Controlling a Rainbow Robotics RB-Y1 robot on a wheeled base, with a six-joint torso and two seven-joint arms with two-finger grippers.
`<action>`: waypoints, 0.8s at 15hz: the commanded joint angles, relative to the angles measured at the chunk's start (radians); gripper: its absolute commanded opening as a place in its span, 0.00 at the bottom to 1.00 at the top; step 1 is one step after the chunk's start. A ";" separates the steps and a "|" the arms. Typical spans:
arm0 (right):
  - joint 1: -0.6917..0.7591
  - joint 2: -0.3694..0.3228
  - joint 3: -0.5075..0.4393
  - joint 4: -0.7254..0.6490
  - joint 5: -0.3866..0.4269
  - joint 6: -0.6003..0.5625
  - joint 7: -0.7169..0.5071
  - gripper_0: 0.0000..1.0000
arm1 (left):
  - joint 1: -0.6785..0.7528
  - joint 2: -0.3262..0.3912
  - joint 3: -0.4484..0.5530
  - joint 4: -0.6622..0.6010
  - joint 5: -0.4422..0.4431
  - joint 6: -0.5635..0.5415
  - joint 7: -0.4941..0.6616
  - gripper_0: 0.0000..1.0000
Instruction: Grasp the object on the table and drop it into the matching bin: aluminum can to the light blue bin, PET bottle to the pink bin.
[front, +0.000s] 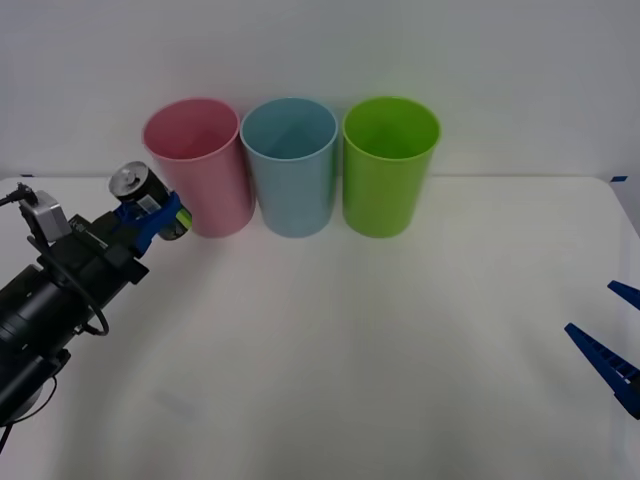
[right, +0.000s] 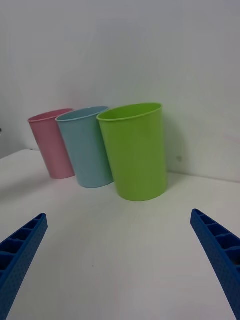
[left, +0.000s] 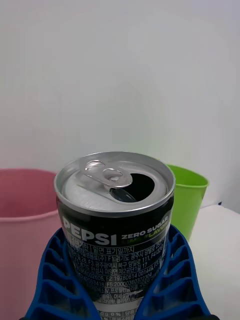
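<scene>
My left gripper (front: 155, 215) is shut on the aluminum can (front: 145, 196), a short dark-labelled can with a silver top, held upright above the white table (front: 330, 340) just left of the pink bin (front: 198, 165). In the left wrist view the can (left: 117, 220) sits between the blue fingers (left: 55, 280), its tab opened, with the pink bin (left: 22, 220) behind it. The light blue bin (front: 290, 165) stands right of the pink one. My right gripper (front: 625, 335) waits open at the table's right edge, fingers (right: 20, 255) spread wide.
A lime green bin (front: 390, 165) stands right of the light blue bin, the three in a row at the back of the table. In the right wrist view the green bin (right: 135, 150) is nearest, then blue (right: 87, 147) and pink (right: 50, 142).
</scene>
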 joint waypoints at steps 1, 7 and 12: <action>0.000 0.000 0.000 0.000 0.000 0.000 0.000 1.00 | -0.040 0.013 -0.002 -0.009 0.000 0.016 0.027 0.00; 0.000 0.000 0.000 0.000 0.000 0.000 0.000 1.00 | -0.151 0.021 -0.044 -0.009 -0.043 0.073 0.099 0.01; 0.000 0.000 0.000 0.000 0.000 0.000 0.000 1.00 | -0.236 0.027 -0.124 0.002 -0.103 0.184 0.141 0.00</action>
